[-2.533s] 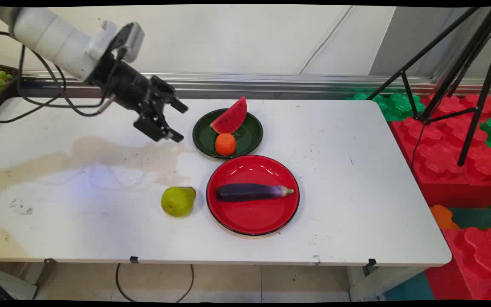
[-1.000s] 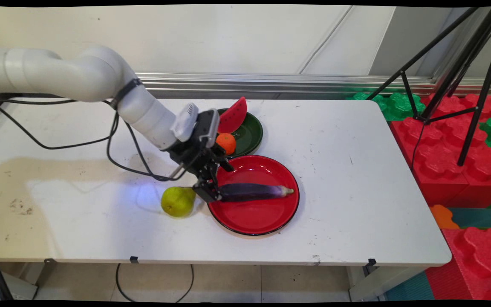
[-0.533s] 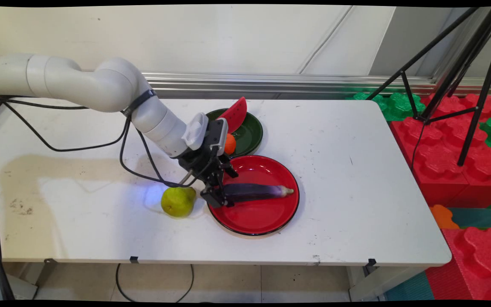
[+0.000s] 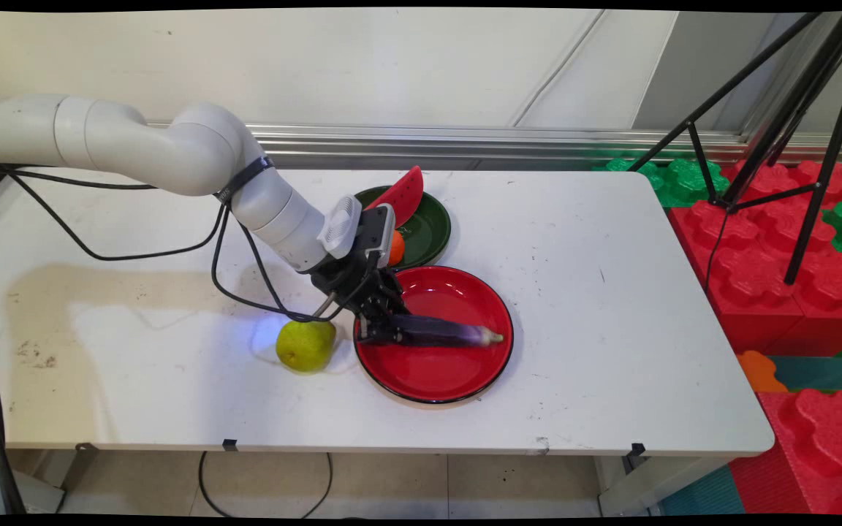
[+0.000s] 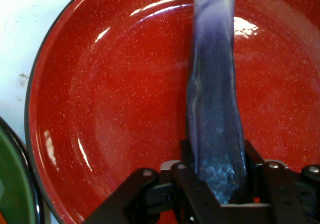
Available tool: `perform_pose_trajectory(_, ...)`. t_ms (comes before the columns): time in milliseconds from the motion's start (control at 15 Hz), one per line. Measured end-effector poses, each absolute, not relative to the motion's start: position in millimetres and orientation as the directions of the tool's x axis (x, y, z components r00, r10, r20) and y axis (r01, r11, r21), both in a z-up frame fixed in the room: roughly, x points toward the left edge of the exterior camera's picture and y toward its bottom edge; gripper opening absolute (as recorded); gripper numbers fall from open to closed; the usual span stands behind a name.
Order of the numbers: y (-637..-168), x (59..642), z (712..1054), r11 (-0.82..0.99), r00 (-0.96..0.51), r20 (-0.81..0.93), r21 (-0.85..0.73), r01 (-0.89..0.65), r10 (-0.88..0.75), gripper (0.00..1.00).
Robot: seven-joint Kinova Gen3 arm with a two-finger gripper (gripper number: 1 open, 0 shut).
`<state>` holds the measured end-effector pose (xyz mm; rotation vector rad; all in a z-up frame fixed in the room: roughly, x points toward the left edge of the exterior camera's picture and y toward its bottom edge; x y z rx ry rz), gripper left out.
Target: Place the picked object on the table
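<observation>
The gripper is down at the 9 o'clock edge of the red plate, and its two fingers are pinched against the blunt, dark end of the eggplant. In the hand view the gripper has a finger pressed to each flank of the eggplant, so it holds the fruit across its width. The relation that matters is the eggplant's long axis: it runs straight away from the gripper, in line with the hand, toward 12 o'clock in the hand view, where the pale stem tip nearly meets the top edge. Across the worktop that same axis points toward 3 o'clock, with the stem end tipped slightly toward the near side. Nearly all of the eggplant's length therefore lies beyond the grip. Whether the body rests on the red plate or hangs just clear of it cannot be told. A green pear sits on the worktop just beside the plate, at about 9 o'clock from the gripper. At roughly 12 to 1 o'clock, behind the wrist, a dark green plate carries a watermelon slice and an orange, both partly hidden by the hand.
</observation>
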<state>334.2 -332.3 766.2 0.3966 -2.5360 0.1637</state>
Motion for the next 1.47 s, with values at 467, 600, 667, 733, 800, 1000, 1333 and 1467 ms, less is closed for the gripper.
perform_pose_trajectory(467,-334,340,773,0.945,-0.789,0.558,-0.025,-0.326,-0.257,0.00)
perform_pose_trajectory(600,-333,343,780,0.945,-0.783,0.567,-0.023,-0.327,-0.257,0.00)
perform_pose_trajectory(667,-333,346,785,0.944,-0.779,0.572,-0.024,-0.329,-0.256,0.00)
perform_pose_trajectory(733,-332,350,790,0.943,-0.775,0.577,-0.024,-0.331,-0.258,0.00)
perform_pose_trajectory(800,-331,354,797,0.942,-0.770,0.583,-0.023,-0.336,-0.260,0.00)
perform_pose_trajectory(1000,-326,366,814,0.937,-0.756,0.597,-0.023,-0.350,-0.268,0.00)
perform_pose_trajectory(1333,-311,388,842,0.930,-0.741,0.611,-0.022,-0.367,-0.278,0.00)
perform_pose_trajectory(1467,-304,397,851,0.927,-0.739,0.611,-0.022,-0.374,-0.284,0.00)
